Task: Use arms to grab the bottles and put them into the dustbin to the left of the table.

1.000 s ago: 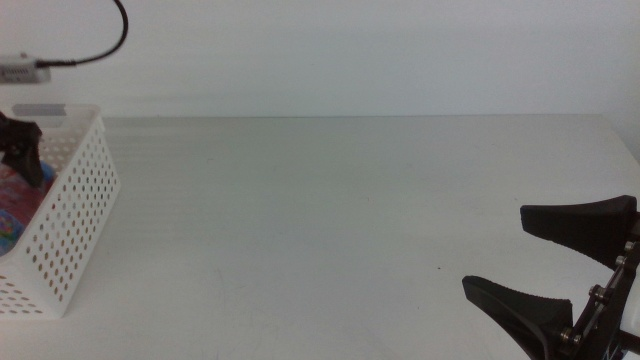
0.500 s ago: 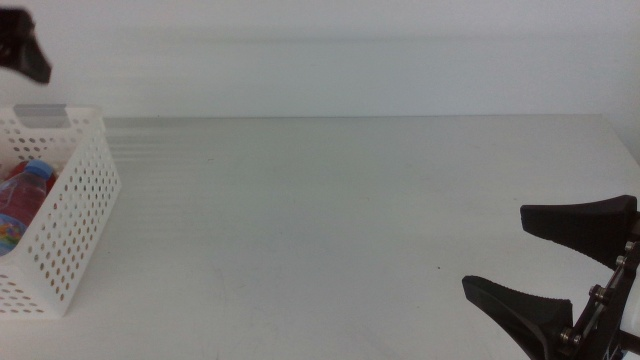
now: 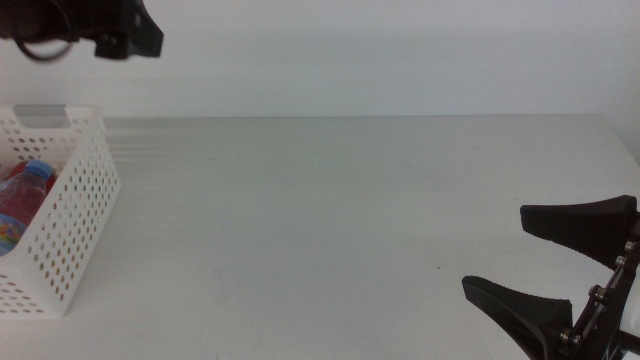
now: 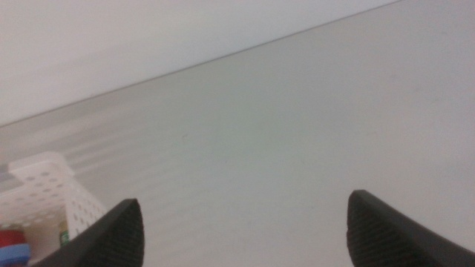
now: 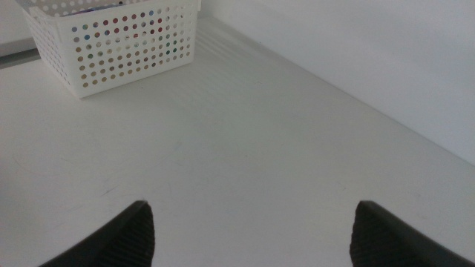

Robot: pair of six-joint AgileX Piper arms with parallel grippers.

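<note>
Basket: a white plastic basket (image 3: 62, 225) with rows of round holes in its sides and a flat rim stands at the left edge of the table (image 3: 350, 220); the landmark for all that follows.
Table: a plain, smooth white-grey top, matte, with faint streaks near the basket.
Bottles: inside the basket lies a clear bottle with a blue cap (image 3: 38, 168), against something red (image 3: 20, 196); a patch of coloured label shows beneath, its writing too small to read. Through the holes the right wrist view shows only specks of colour.
Left gripper: the left gripper (image 4: 245, 222) is raised, high above the basket and a little toward the table's middle; the middle view catches the gripper's dark fingers at the top. Its two dark, rounded fingers stand wide apart with nothing between them.
Right gripper: the right gripper (image 3: 545, 255) waits well above the table's near right corner, well apart from the basket, its tapered black fingers spread wide and empty.
Change: a second ago the left gripper's dark fingers were down inside the basket; half a second ago they were clear above its rim; now the arm is higher and further from it. The right gripper is unmoved.
</note>
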